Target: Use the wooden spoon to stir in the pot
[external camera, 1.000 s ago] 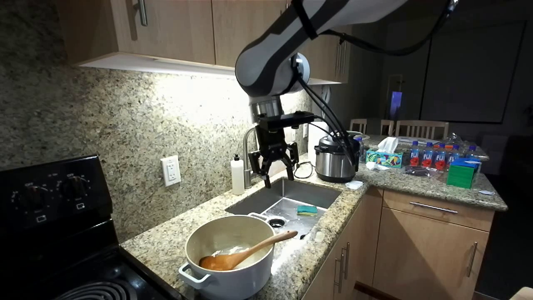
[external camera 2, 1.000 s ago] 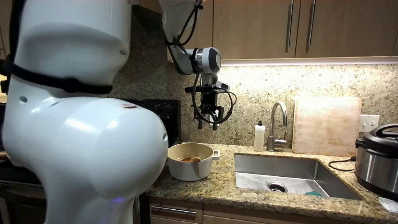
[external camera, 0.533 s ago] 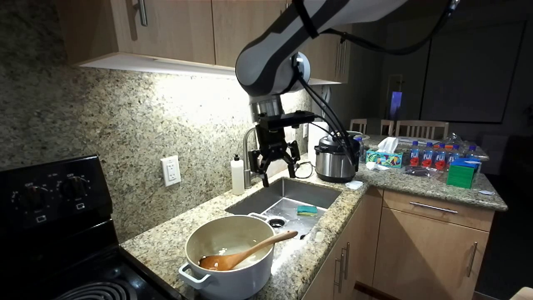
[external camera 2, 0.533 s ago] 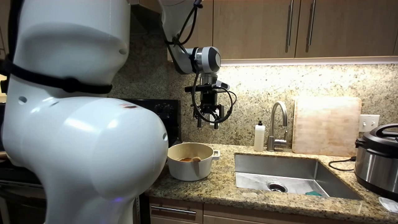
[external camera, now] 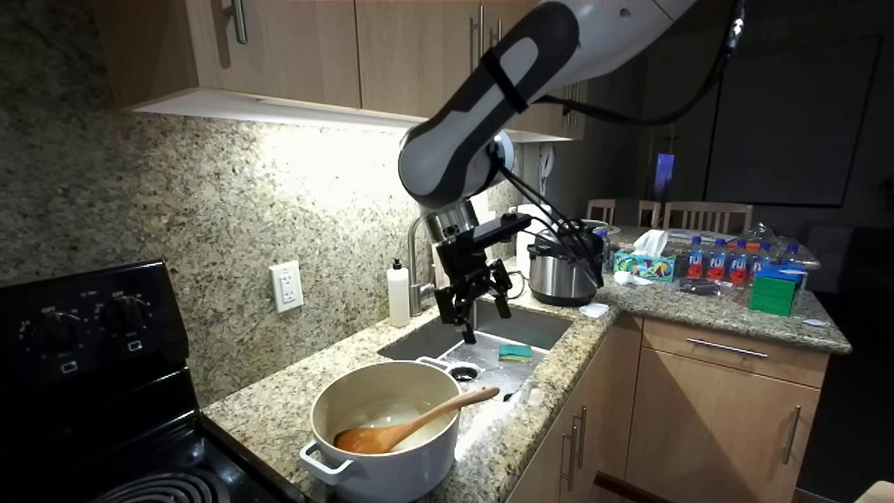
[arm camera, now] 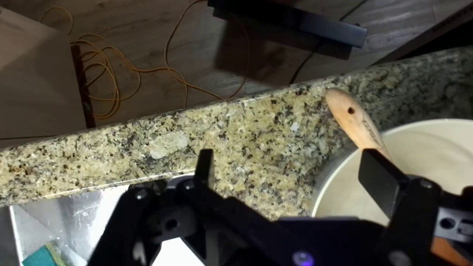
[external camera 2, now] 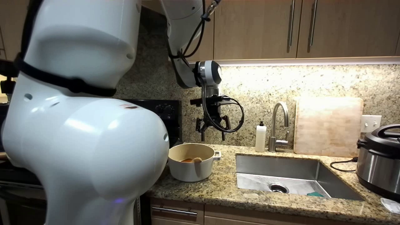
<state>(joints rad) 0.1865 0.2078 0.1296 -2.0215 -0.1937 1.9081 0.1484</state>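
Note:
The cream-white pot (external camera: 412,480) stands on the counter beside the stove, and also shows in an exterior view (external camera 2: 190,172) and the wrist view (arm camera: 347,192). The orange-brown wooden spoon (external camera: 447,406) leans in it, bowl down inside, handle over the rim on the counter's front side. Its handle end shows in an exterior view (external camera 2: 197,160) and the wrist view (arm camera: 354,122). My gripper (external camera: 487,327) is open and empty, tilted, above and apart from the pot and spoon. It also shows in an exterior view (external camera 2: 213,139). In the wrist view one fingertip overlaps the handle.
The sink (external camera 2: 272,164), with a green sponge (external camera: 515,353), lies beside the pot. A soap bottle (external camera: 398,297) and faucet (external camera 2: 274,125) stand behind it. The black stove (external camera: 174,482) is on the pot's other side. A steel-and-black cooker (external camera: 562,276) stands past the sink. Cabinets (external camera 2: 256,28) hang above.
My gripper has moved lower, and has tilted and turned. In an exterior view it has also shifted a little to the right. The pot and spoon have not moved.

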